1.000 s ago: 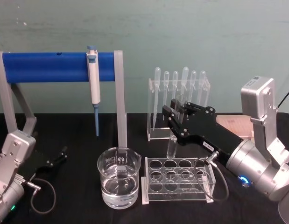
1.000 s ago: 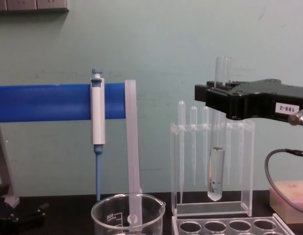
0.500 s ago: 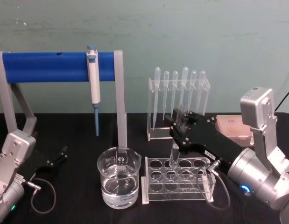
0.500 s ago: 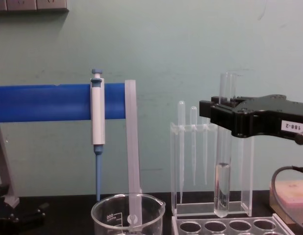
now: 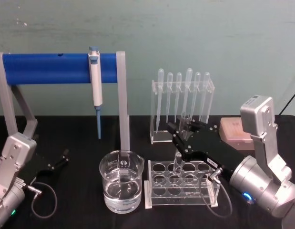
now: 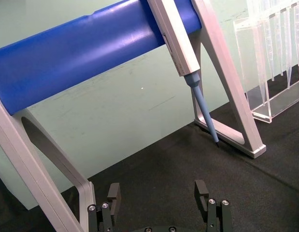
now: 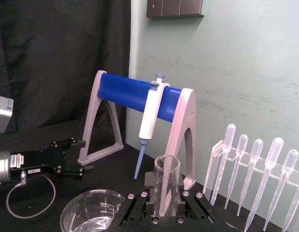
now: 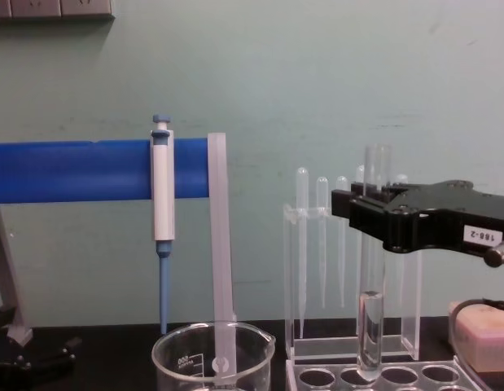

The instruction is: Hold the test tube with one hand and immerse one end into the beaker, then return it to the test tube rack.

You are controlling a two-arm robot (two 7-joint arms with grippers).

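1. Return step, by my reading; the right gripper [image 8: 372,218] is clamped on the tube [image 8: 370,322] high on its length, rim standing clear above the fingers, tube upright.
2. The tube's rounded end hangs straight below the gripper, right at the mouth of a back-row hole in the rack [image 5: 204,191]; whether it has passed the top plate I cannot tell.
3. The beaker [image 5: 106,179] sits off to the gripper's left, apart from the tube, water in it; a little liquid seems to show low in the tube; so the dip looks done.
4. Next move calls for a straight descent, tube vertical and centred on the hole, since glass could catch the acrylic edge; fingers part only once it is seated; then lift clear upward.
5. The left gripper [image 6: 159,205] is parked far to the left, low by the table, fingers apart and empty.
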